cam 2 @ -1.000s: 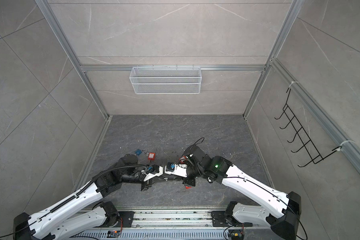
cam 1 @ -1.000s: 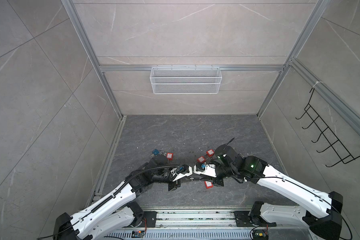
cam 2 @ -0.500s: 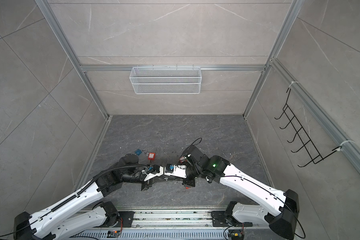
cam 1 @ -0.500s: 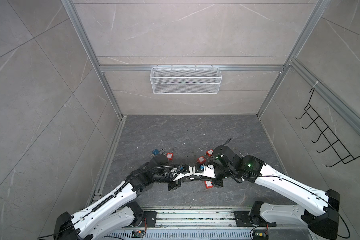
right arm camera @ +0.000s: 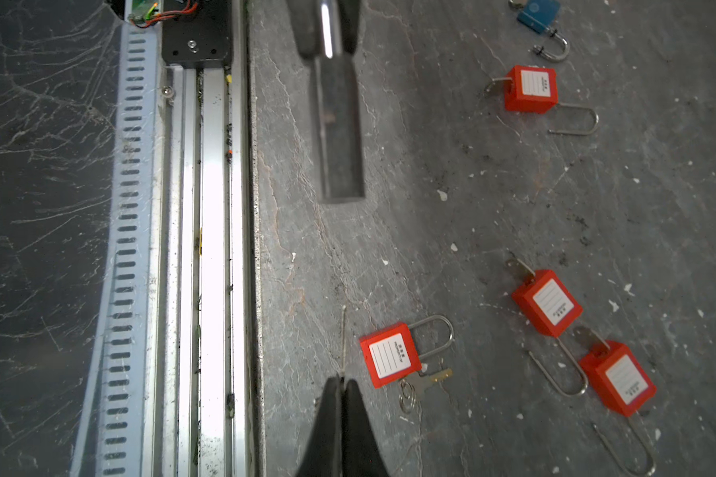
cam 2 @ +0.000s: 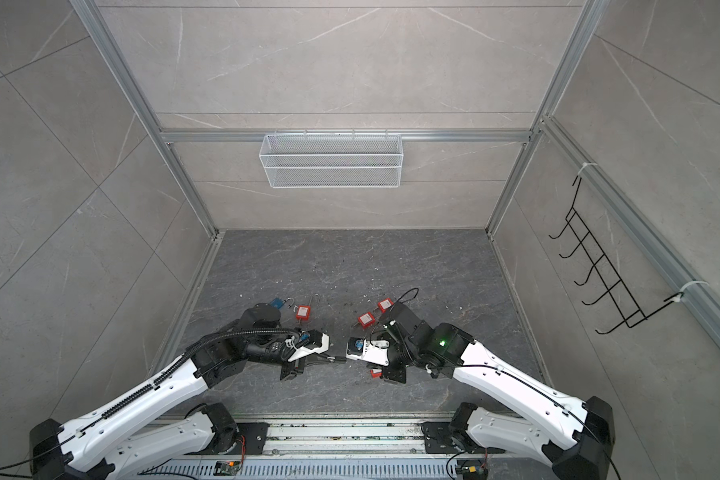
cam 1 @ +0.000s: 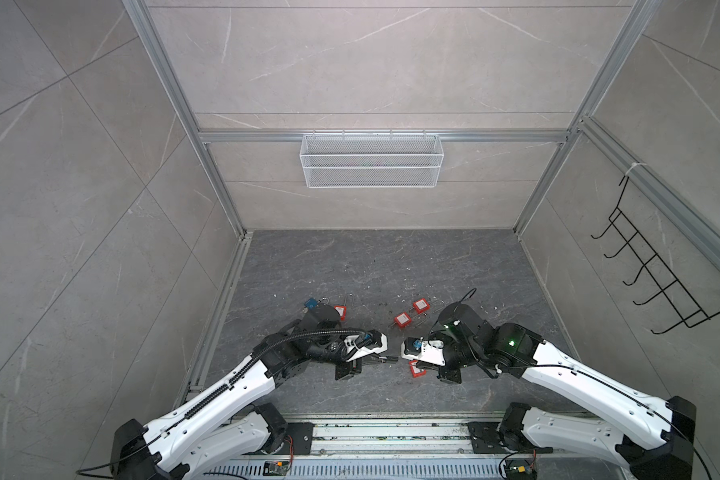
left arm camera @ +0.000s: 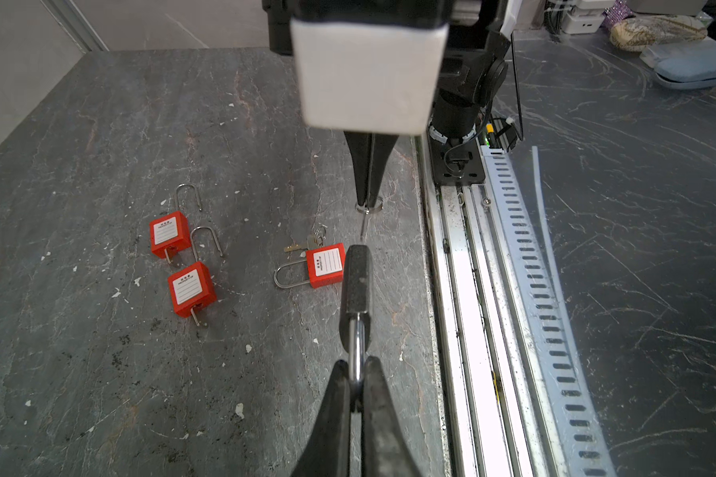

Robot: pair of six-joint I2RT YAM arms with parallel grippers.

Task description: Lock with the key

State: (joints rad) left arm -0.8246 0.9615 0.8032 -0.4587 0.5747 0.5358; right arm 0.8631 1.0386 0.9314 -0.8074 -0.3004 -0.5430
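**A:** What lies farthest left on the tabletop (cam 1: pixel 371 266)?

**B:** A blue padlock (cam 1: pixel 310 304), and just beside it a lone red padlock (cam 1: pixel 341 311) with its shackle open; both lie flat just beyond the left arm.

**A:** And the left gripper (left arm camera: pixel 356 367)?

**B:** Its fingers are pinched tight on the steel shackle (left arm camera: pixel 358 342) of the black padlock (left arm camera: pixel 358 281); the body juts straight out past the fingertips, clear of the table, its flat end facing the other arm.

**A:** Where is the key (left arm camera: pixel 363 226)?

**B:** Between the two arms, near the front rail (left arm camera: pixel 464 289); seen edge-on it is a thin blade aimed at the end of the black body; it is close, yet a gap shows in both wrist views.

**A:** What holds it?

**B:** The right gripper (right arm camera: pixel 342 384); its fingers are closed right down on the key's head, and a ring (left arm camera: pixel 368 205) hangs at the fingertips.

**A:** Further right?

**B:** Below that gripper lies a red padlock with spare keys (left arm camera: pixel 325 264); beyond it a nearer red padlock (cam 1: pixel 403 319) and a farther red padlock (cam 1: pixel 420 305) lie just beside each other; a black hook rack (cam 1: pixel 649 270) hangs on the right wall.
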